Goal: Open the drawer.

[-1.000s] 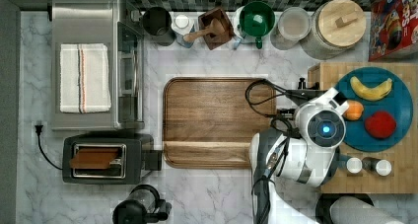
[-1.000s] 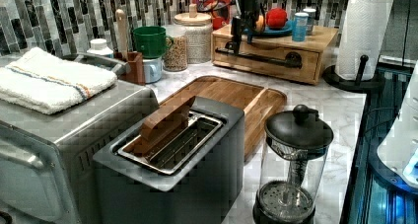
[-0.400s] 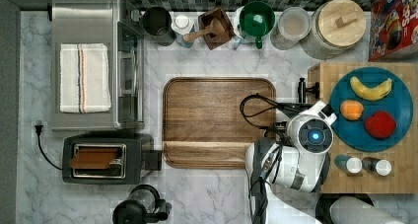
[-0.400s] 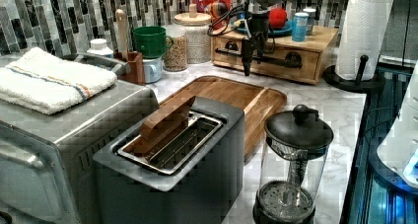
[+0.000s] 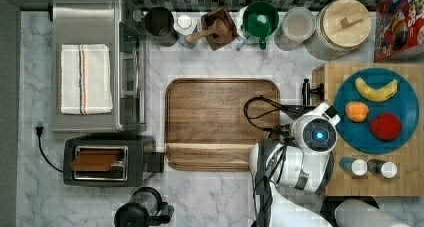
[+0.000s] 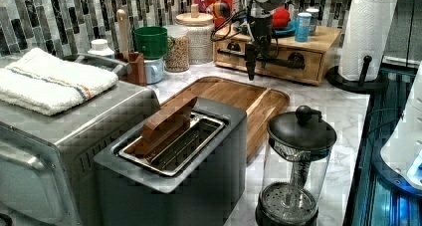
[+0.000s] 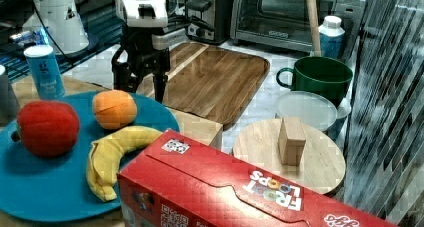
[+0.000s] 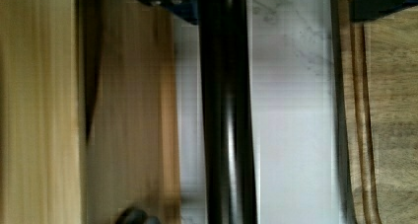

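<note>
In the left view, past the toaster (image 6: 169,156) and wooden tray (image 6: 234,94) on the table (image 6: 318,101), the hand (image 6: 255,69) hangs released, fingers pointing down astride the black bar handle (image 6: 278,61). Behind it sits the drawer (image 6: 283,66), closed, in the bamboo cabinet (image 6: 318,39).

Light: even and bright on the counter (image 5: 220,197).
Glare: sheen on the oven (image 5: 92,62) top; bright streak along the handle (image 8: 226,110).
Blur: wrist view soft throughout.
Artefacts: blocky compression grid across all views.
Shadows: soft, short.
</note>
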